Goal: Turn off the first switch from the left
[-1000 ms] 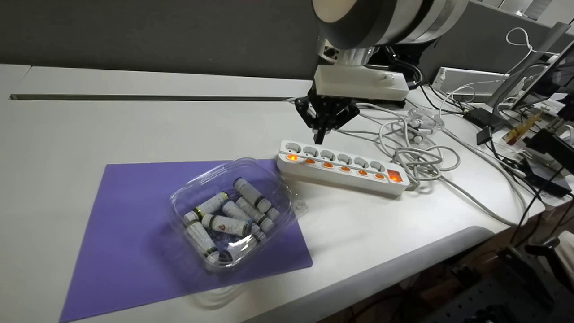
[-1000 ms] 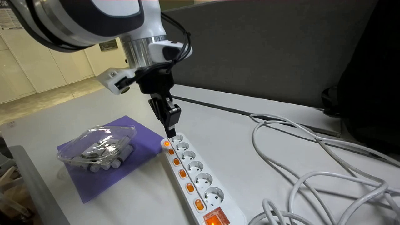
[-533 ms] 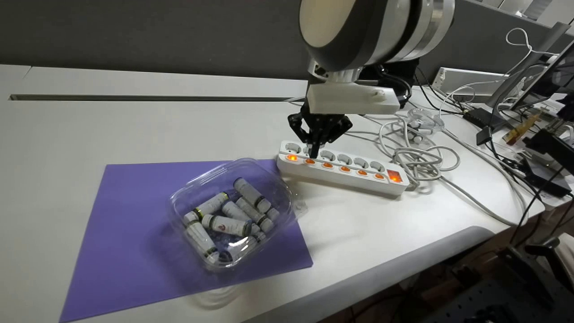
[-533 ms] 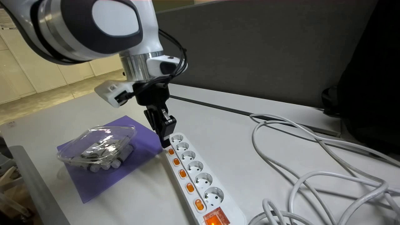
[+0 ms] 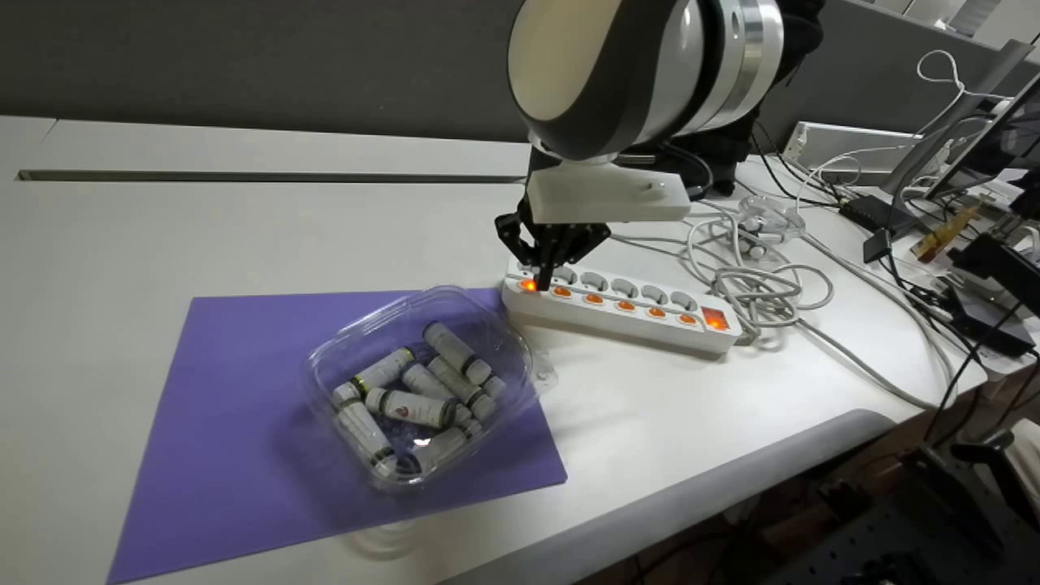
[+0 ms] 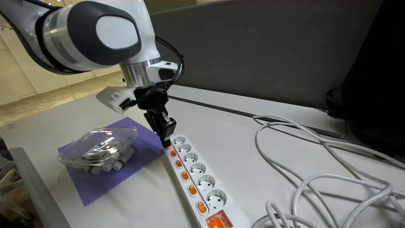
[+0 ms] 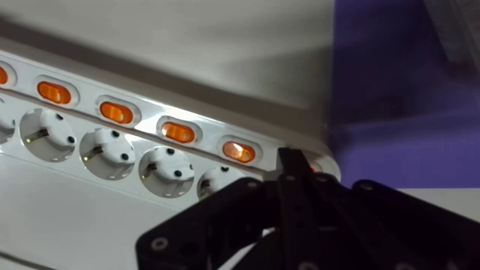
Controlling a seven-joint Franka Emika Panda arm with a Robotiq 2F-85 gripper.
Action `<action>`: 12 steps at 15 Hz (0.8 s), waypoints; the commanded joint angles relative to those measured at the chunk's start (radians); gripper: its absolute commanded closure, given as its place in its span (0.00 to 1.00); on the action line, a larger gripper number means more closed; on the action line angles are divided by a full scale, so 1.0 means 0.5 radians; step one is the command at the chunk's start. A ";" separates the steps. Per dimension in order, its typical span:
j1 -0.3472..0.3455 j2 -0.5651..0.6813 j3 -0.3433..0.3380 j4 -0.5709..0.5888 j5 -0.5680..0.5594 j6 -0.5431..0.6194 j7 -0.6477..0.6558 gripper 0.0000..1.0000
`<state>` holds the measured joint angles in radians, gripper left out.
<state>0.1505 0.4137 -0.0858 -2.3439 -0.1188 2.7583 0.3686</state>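
The white power strip [image 5: 621, 325] lies on the table and shows in both exterior views [image 6: 238, 216] and in the wrist view [image 7: 210, 139]. The first switch from the left [image 5: 528, 285] glows orange-red at the strip's end by the purple sheet. In an exterior view only part of that switch [image 6: 169, 146] shows beside the fingertips. My gripper [image 5: 543, 284] is shut and empty, fingers pointing down, with its tips at the right side of this switch. The gripper also shows in the other views [image 6: 166, 144] [image 7: 292, 152]. In the wrist view the fingers hide most of the switch; whether they touch is unclear.
Several unlit orange switches [image 5: 594, 299] run along the strip, with a lit red main switch [image 5: 715, 318] at the far end. A clear tub [image 5: 422, 390] of small tubes stands on a purple sheet [image 5: 244, 390]. Grey cables [image 5: 756, 284] lie beyond the strip's far end.
My gripper has come down onto the strip and then moved left, from above the second socket to beside the first switch. The strip and tub have not moved. The switch still glows.
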 commanded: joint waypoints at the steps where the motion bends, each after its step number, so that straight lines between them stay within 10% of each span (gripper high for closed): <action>1: 0.033 0.029 -0.018 0.043 0.005 0.030 -0.024 1.00; 12: -0.235 0.111 0.219 0.097 0.495 0.056 -0.357 1.00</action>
<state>0.0783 0.4379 -0.0103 -2.3296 0.0753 2.7919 0.2249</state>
